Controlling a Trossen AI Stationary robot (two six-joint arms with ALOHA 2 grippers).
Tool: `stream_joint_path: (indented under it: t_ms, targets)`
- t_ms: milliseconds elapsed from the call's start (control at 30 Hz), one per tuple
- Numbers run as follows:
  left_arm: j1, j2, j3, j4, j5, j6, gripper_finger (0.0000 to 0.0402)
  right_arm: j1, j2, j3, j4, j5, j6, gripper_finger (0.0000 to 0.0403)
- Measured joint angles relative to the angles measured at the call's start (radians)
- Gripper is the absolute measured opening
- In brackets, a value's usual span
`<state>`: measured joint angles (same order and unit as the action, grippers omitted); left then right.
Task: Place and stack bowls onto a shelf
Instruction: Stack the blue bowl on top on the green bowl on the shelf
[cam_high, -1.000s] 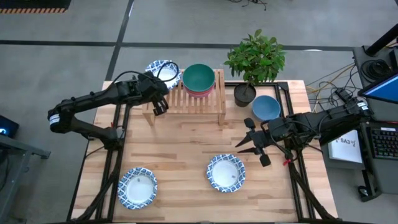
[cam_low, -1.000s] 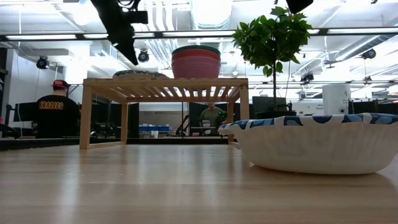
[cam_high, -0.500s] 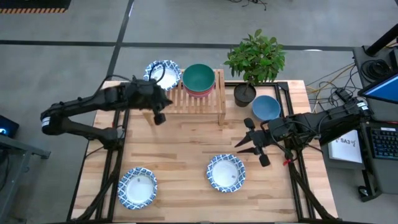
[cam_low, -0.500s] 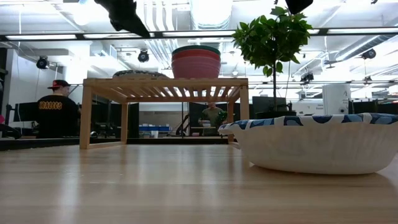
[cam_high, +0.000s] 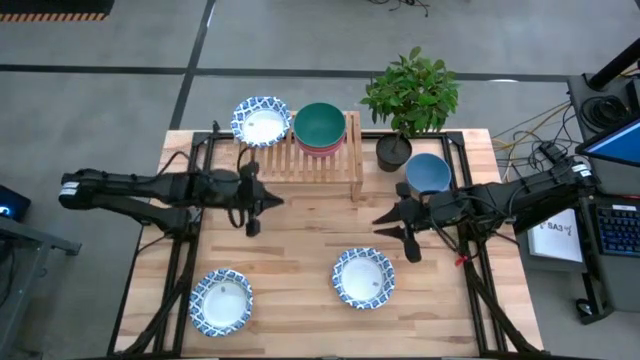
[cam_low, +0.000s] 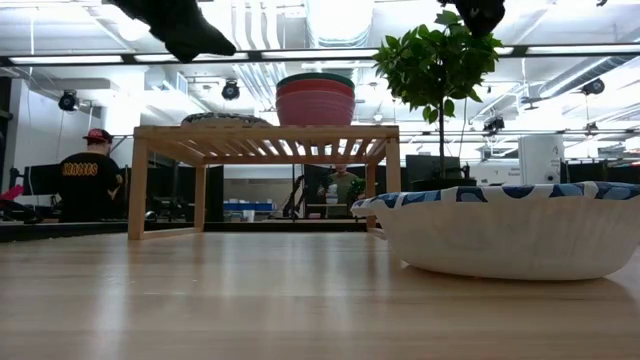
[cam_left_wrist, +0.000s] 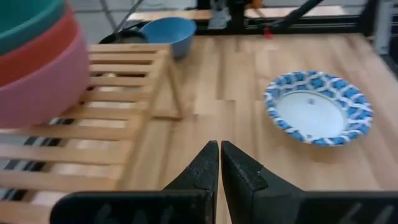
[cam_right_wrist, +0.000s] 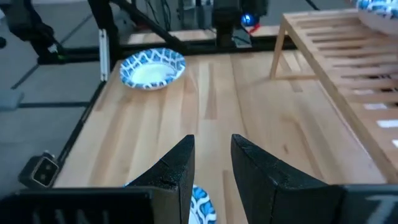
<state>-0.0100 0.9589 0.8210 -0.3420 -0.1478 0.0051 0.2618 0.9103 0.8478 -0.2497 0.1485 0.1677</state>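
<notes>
The light-wood shelf (cam_high: 300, 160) stands at the table's far middle. On its right half sits a stack of green on red on pink bowls (cam_high: 320, 128). A patterned bowl (cam_high: 262, 120) sits on its left half. A blue bowl (cam_high: 428, 173) and two patterned bowls (cam_high: 221, 300) (cam_high: 364, 278) rest on the tabletop. My left gripper (cam_high: 274, 200) is shut and empty, just near of the shelf, pointing toward the table's right. My right gripper (cam_high: 393, 235) is open and empty, near-left of the blue bowl and above the right patterned bowl's far edge.
A potted plant (cam_high: 410, 95) in a black pot stands at the far right beside the shelf. Bare tabletop (cam_high: 310, 230) lies between the two grippers. People show in the room behind the table in the low view (cam_low: 90, 175).
My left gripper has drawn back from over the shelf's left half toward the table's near edge and turned until it points toward the right edge. The patterned bowl stays on the shelf. My right gripper has shifted slightly toward the table's left.
</notes>
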Motion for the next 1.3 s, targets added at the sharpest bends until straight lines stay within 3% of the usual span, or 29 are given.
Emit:
stream_joint_path:
  t_ms: [300, 500, 767, 967, 1300]
  targets:
    - [-0.08, -0.071, -0.171, 0.207, 0.001, 0.018, 0.0001, 0.0, 0.11, 0.0, 0.025, 0.011, 0.041, 0.0093]
    - [-0.081, -0.134, -0.245, 0.26, 0.001, 0.019, 0.0001, 0.0, 0.155, 0.0, 0.065, 0.011, 0.058, 0.0093]
    - [-0.08, -0.202, -0.292, 0.286, 0.001, 0.008, 0.0001, -0.002, 0.151, 0.004, 0.054, 0.011, 0.218, 0.0093]
    - [-0.08, -0.201, -0.292, 0.289, 0.0, 0.008, 0.0001, -0.057, 0.164, 0.057, -0.134, 0.012, 0.392, 0.0093]
    - [-0.08, -0.168, -0.292, 0.281, 0.0, 0.008, 0.0001, -0.296, 0.25, 0.124, -0.723, 0.055, 0.601, 0.0093]
